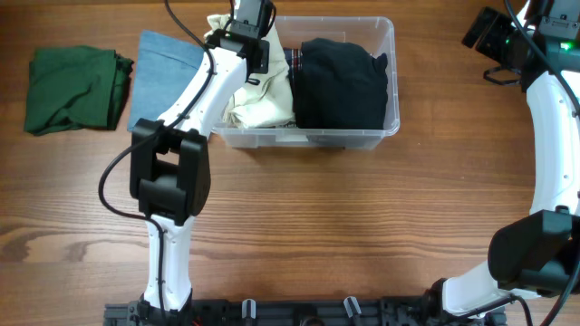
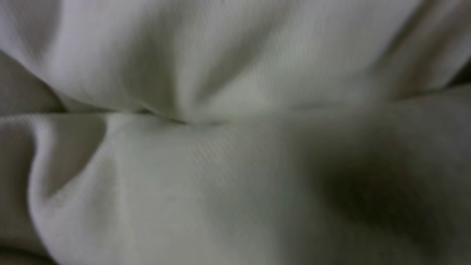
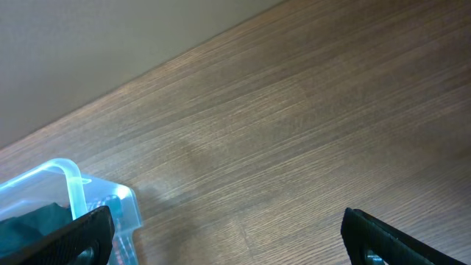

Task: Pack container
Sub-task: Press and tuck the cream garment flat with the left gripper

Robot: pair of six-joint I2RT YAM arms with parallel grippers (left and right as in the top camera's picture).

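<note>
The clear plastic container (image 1: 308, 140) stands at the back middle of the table. A folded black garment (image 1: 340, 81) fills its right half and a cream garment (image 1: 263, 104) lies bunched in its left half. My left gripper (image 1: 246, 38) is down in the container's back left corner, shut on the cream garment (image 2: 221, 169). That cloth fills the left wrist view and hides the fingers. My right gripper (image 3: 228, 246) hangs open over bare wood at the far right (image 1: 489, 41), with nothing between its fingers. A corner of the container (image 3: 70, 180) shows at the left of the right wrist view.
A light blue folded garment (image 1: 163, 72) lies just left of the container, partly under my left arm. A dark green garment (image 1: 72, 88) lies further left near the table's edge.
</note>
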